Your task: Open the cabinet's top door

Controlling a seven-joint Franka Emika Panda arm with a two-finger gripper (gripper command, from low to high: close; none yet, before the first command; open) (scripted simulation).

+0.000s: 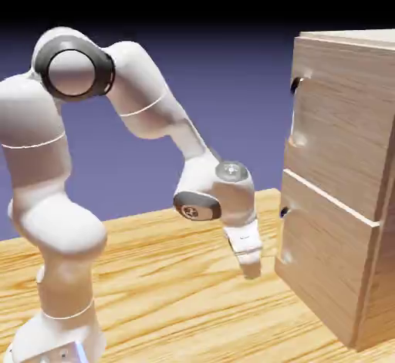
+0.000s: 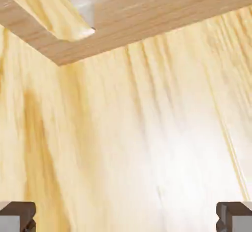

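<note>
The cabinet [image 1: 339, 199] stands at the exterior view's right, a tall light-brown wood-grain box with two stacked front panels. The top door [image 1: 343, 122] is the upper panel and lies flush, with its pale curved handle [image 1: 296, 115] at its left edge. My gripper [image 1: 248, 265] hangs low over the table, pointing down, left of the lower panel and well below that handle. In the hand view my gripper [image 2: 126, 218] is open: both fingertips [image 2: 17, 216] sit far apart with only table wood between them. The cabinet [image 2: 147, 19] crosses that view's top.
The lower panel [image 1: 324, 261] carries a like handle [image 1: 285, 234], level with my wrist. The wooden table [image 1: 170, 292] spreads under the arm. A pale yellow piece [image 2: 81, 9] shows against the cabinet's front in the hand view.
</note>
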